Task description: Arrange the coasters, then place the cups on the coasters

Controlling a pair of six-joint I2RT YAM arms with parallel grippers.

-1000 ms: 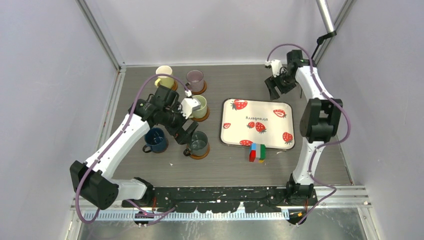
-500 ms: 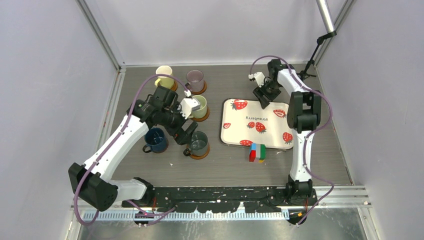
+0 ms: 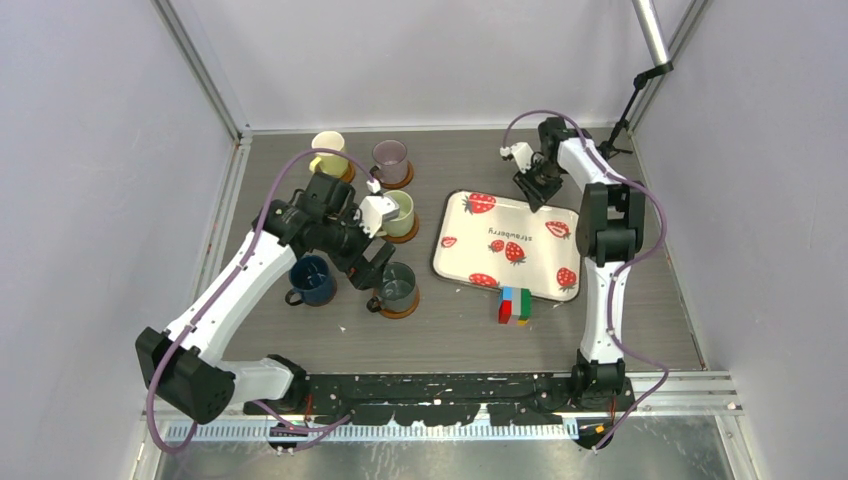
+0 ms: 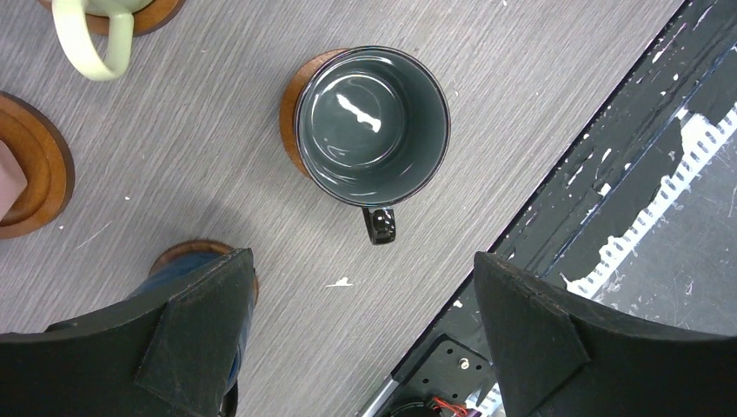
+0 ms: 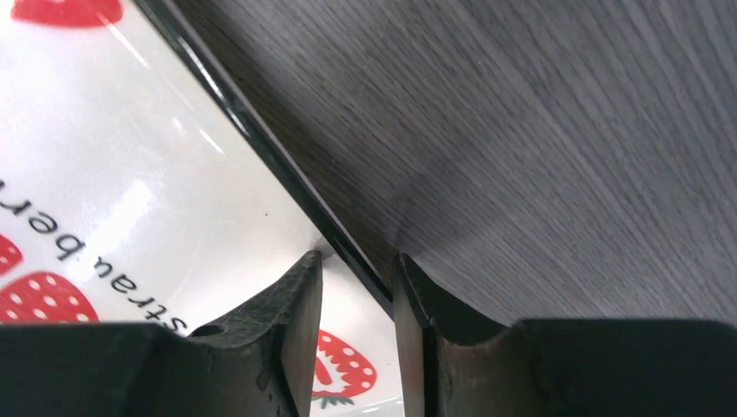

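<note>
Five cups stand at the left: pale yellow (image 3: 328, 155), mauve (image 3: 390, 159), light green (image 3: 400, 212), dark blue (image 3: 311, 279) and grey (image 3: 398, 287). The grey cup (image 4: 372, 126) sits on a brown coaster (image 4: 289, 109); the blue cup (image 4: 178, 268) sits on another. At the left wrist view's edge lies a coaster (image 4: 39, 165) with something pink on it. My left gripper (image 3: 366, 266) (image 4: 362, 261) hangs open and empty between the blue and grey cups. My right gripper (image 3: 535, 190) (image 5: 358, 261) stands astride the strawberry tray's (image 5: 130, 174) far rim, jaws narrowly apart, closing.
The white strawberry tray (image 3: 530, 270) lies skewed at centre right. A multicoloured block toy (image 3: 515, 305) stands just in front of it. A black rail (image 3: 450, 385) runs along the near edge. Walls and metal posts close off the back and sides.
My right arm swung from the back right to the tray's far rim and its jaws narrowed there. The tray has turned and slid slightly left. The left arm stayed put.
</note>
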